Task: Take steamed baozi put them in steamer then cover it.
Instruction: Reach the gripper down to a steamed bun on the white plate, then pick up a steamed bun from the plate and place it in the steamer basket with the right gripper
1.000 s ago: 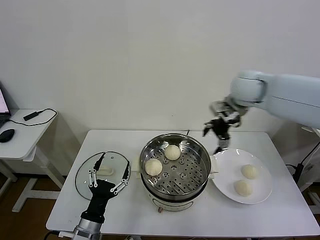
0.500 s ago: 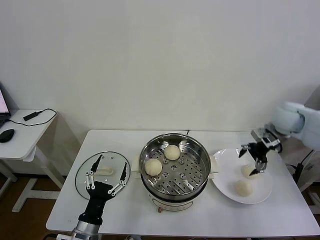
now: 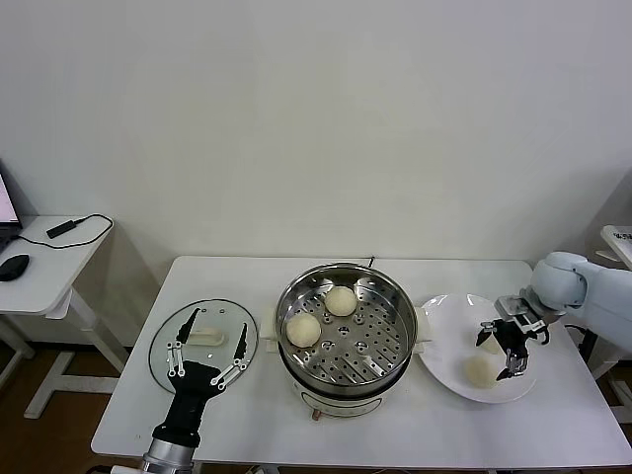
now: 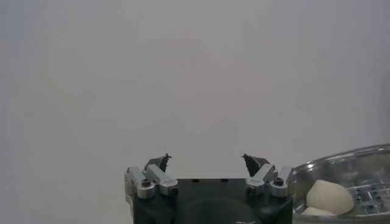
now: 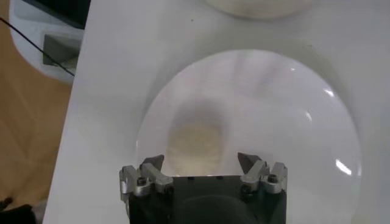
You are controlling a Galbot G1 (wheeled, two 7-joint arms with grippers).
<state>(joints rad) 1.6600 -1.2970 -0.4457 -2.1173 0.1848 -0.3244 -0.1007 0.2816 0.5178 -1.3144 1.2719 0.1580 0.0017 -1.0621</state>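
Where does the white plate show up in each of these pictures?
Head view: the plate lies right of the steamer, under the right gripper.
Left wrist view: not in it.
Right wrist view: the plate fills the middle, with a bun on it.
Shared landmark: the open right gripper over the plate, seen in the head and right wrist views.
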